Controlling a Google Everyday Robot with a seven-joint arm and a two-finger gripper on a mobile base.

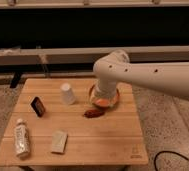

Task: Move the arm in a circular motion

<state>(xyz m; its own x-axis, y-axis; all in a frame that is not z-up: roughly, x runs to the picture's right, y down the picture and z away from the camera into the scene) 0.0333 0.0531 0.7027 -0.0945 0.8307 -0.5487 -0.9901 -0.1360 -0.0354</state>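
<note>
The arm (153, 75) is large and cream-white, with small dark holes along its thick tube. It reaches in from the right edge to a bulbous joint above the back right of the wooden table (108, 140). From the joint a narrower part drops straight down. The gripper (102, 99) at its end hangs over an orange bowl (114, 102) and covers most of it.
On the table stand a small white cup (67, 93), a dark upright card (37, 106), a lying clear bottle (21, 138), a pale green packet (59, 141) and a reddish-brown snack bag (94, 113) in front of the bowl. A dark cable (170, 157) lies on the floor at right.
</note>
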